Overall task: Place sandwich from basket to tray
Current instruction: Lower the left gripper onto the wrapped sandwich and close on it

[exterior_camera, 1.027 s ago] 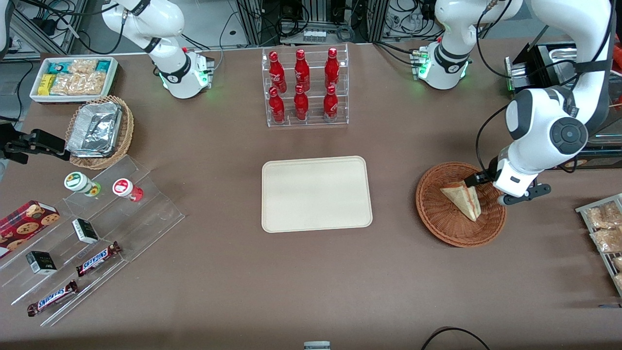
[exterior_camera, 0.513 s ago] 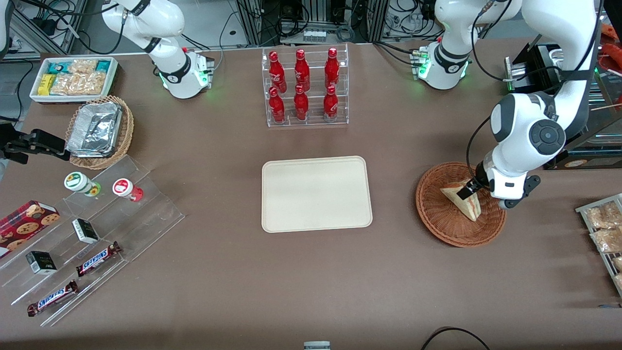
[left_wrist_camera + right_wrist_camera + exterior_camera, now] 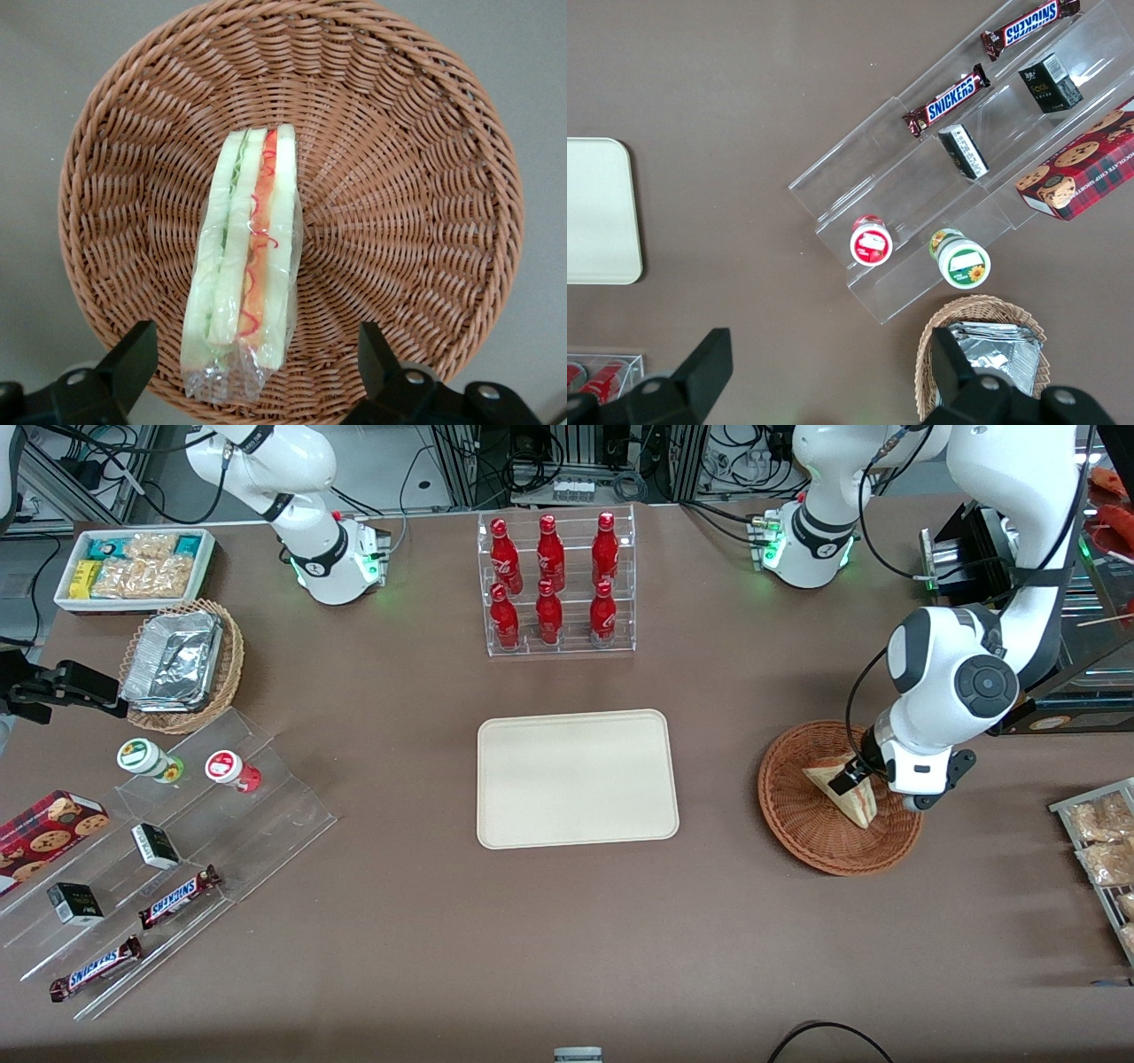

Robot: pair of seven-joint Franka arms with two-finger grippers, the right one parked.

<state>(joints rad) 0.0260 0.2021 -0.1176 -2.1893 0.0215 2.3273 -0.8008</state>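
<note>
The sandwich (image 3: 840, 794) (image 3: 244, 257), a plastic-wrapped wedge with red and green filling on its cut edge, lies in the round reddish-brown wicker basket (image 3: 802, 841) (image 3: 425, 221) toward the working arm's end of the table. My left gripper (image 3: 864, 788) (image 3: 255, 343) hangs low over the basket and is open. Its black fingers (image 3: 133, 359) stand apart on either side of the sandwich's wide end without touching it. The cream tray (image 3: 576, 779) (image 3: 598, 212) lies flat at the table's middle, bare, beside the basket.
A clear rack of red bottles (image 3: 556, 584) stands farther from the camera than the tray. Snack packets (image 3: 1103, 841) lie at the working arm's table edge. Toward the parked arm's end are a foil-tray basket (image 3: 182, 664), a white bin (image 3: 133, 567) and an acrylic stand with candy bars (image 3: 177, 895).
The left arm has shifted a little over the basket and its wrist has turned. The gripper came down a little, staying over the sandwich. The sandwich has not moved.
</note>
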